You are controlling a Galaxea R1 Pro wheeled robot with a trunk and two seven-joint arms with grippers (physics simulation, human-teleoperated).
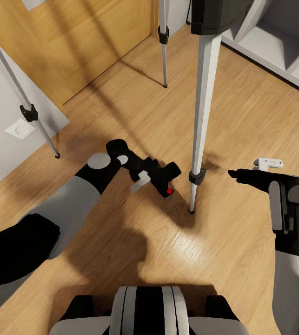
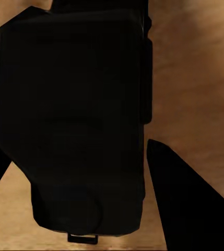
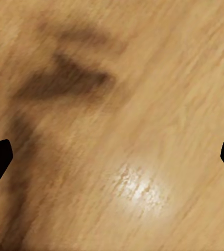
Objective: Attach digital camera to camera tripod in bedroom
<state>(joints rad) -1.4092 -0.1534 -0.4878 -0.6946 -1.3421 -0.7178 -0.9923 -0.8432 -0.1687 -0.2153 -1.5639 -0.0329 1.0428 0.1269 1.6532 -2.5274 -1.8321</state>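
The digital camera (image 1: 164, 178) is small and black with a red dot on its body. My left gripper (image 1: 153, 174) is shut on it, just left of the near leg (image 1: 204, 93) of the camera tripod. In the left wrist view the camera body (image 2: 75, 115) lies between the dark fingers (image 2: 192, 209). The tripod's black hub (image 1: 216, 16) is cut off by the top edge, and two more silver legs (image 1: 163, 42) (image 1: 23, 102) spread out behind. My right gripper (image 1: 254, 170) hovers open to the right of that near leg, over bare wood floor (image 3: 122, 104).
A wooden door (image 1: 89, 42) stands behind the tripod, with a white wall and socket plate (image 1: 20, 129) at the left. A white shelf unit (image 1: 279, 42) is at the back right. My own base (image 1: 147, 309) is at the bottom edge.
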